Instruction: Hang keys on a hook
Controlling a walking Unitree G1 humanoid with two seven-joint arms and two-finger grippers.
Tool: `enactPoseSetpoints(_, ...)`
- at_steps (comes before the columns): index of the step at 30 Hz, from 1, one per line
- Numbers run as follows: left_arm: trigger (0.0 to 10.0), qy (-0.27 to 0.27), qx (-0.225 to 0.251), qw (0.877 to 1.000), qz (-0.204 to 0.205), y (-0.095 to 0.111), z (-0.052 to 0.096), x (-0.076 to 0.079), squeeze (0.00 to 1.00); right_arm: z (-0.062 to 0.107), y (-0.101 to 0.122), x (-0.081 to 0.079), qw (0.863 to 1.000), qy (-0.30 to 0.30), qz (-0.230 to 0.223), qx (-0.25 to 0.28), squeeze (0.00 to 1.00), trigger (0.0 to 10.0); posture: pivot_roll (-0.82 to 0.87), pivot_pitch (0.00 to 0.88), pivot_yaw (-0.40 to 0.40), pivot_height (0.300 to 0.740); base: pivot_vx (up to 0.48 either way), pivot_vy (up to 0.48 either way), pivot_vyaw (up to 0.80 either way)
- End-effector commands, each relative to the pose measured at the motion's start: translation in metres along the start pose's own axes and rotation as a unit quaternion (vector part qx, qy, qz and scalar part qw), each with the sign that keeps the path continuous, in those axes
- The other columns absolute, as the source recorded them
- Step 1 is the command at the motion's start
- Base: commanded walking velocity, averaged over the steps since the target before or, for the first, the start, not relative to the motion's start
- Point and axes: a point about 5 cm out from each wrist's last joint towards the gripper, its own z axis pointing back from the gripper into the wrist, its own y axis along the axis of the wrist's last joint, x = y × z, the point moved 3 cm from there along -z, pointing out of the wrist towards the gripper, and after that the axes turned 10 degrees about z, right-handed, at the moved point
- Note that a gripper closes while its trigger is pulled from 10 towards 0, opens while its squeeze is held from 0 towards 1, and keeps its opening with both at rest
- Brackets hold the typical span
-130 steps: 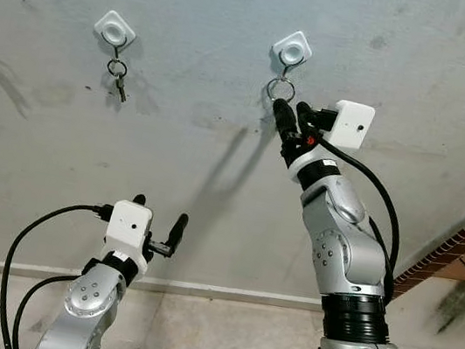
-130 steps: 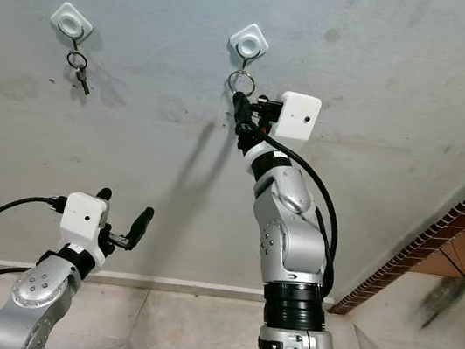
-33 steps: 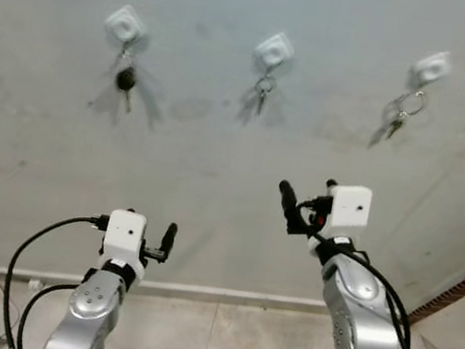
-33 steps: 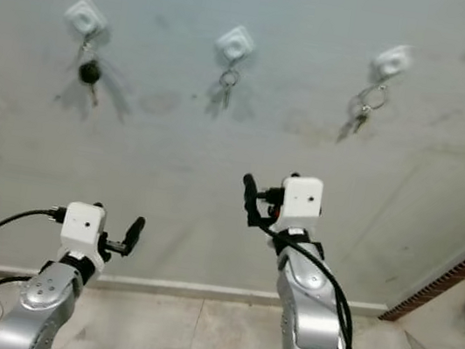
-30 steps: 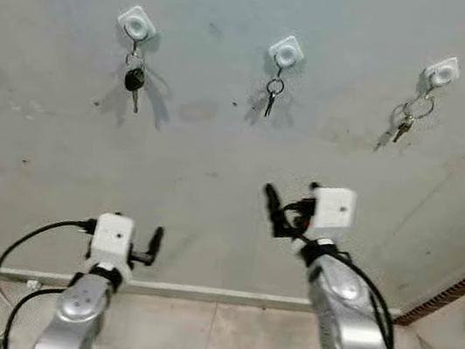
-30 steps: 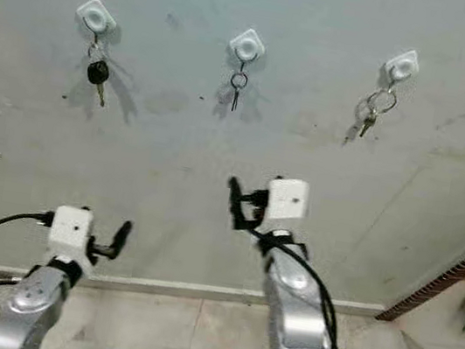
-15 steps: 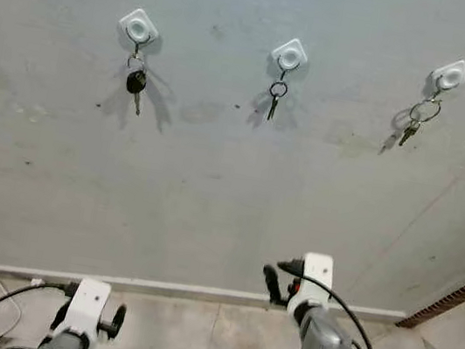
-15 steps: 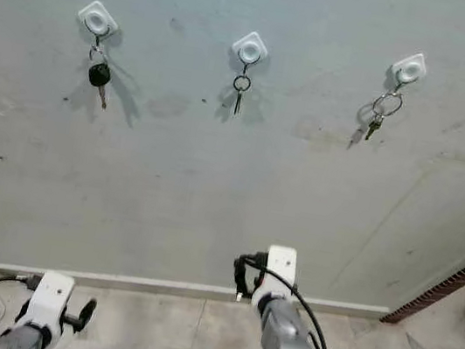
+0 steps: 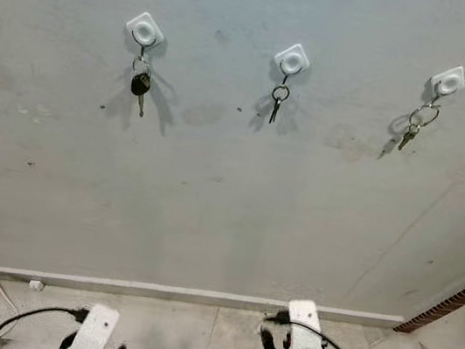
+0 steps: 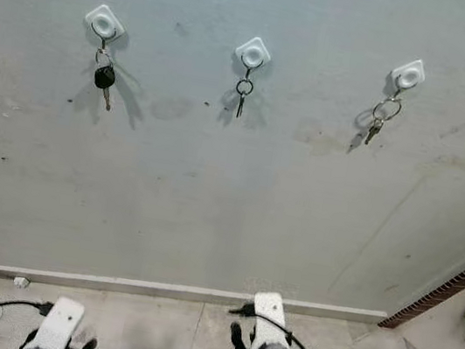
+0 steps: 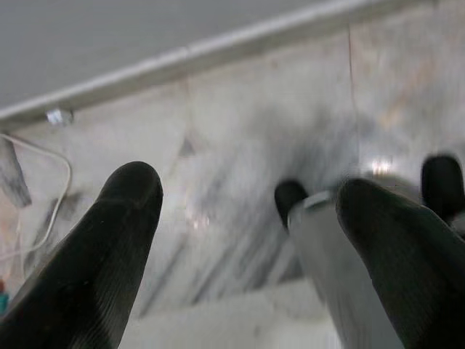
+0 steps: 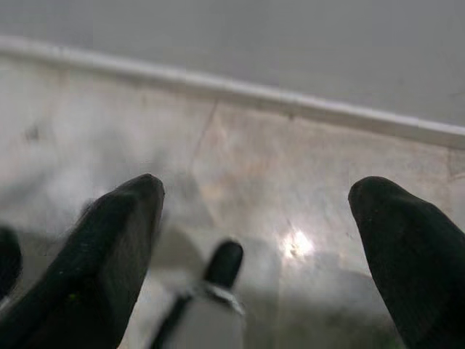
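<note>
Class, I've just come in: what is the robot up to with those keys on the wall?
Nothing is being handled right now. Three white hooks on the wall each hold keys: the left hook a black-headed key, the middle hook a small key, the right hook a ringed bunch. Both arms are low near the floor, the left pincer and the right pincer open and empty.

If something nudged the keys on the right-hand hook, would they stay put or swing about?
Probably swing: the keys dangle loosely from a ring on the hook, not fixed to the wall. They look small and thin, so likely light. The ring could perhaps slip off if lifted.
</note>
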Motion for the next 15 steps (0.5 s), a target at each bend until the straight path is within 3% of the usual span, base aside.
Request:
enactPoseSetpoints(1, 10.0, -0.004, -0.012, 1.000, -0.023, -0.002, 0.000, 0.000, 0.00, 0.004, -0.019, 0.005, 0.999, -0.003, 0.029, -0.030, 0.00, 10.0, 0.06, 0.012, -0.013, 0.740, 0.000, 0.000, 0.00)
enactPoseSetpoints(6, 10.0, -0.019, -0.016, 0.999, -0.029, -0.002, -0.001, 0.004, 0.00, 0.009, -0.038, 0.013, 0.997, -0.004, 0.043, -0.061, 0.00, 10.0, 0.06, 0.010, -0.012, 0.740, 0.000, 0.000, 0.00)
enactPoseSetpoints(10, 10.0, -0.019, -0.020, 0.999, -0.035, -0.003, -0.001, 0.007, 0.00, 0.012, -0.048, 0.017, 0.997, -0.011, 0.011, -0.077, 0.00, 10.0, 0.05, 0.006, -0.009, 0.740, 0.000, 0.000, 0.00)
enactPoseSetpoints(15, 10.0, -0.027, -0.030, 0.998, -0.048, -0.006, -0.002, 0.013, 0.00, 0.011, -0.046, 0.015, 0.997, -0.005, 0.009, -0.072, 0.00, 10.0, 0.05, 0.004, -0.005, 0.740, 0.000, 0.000, 0.00)
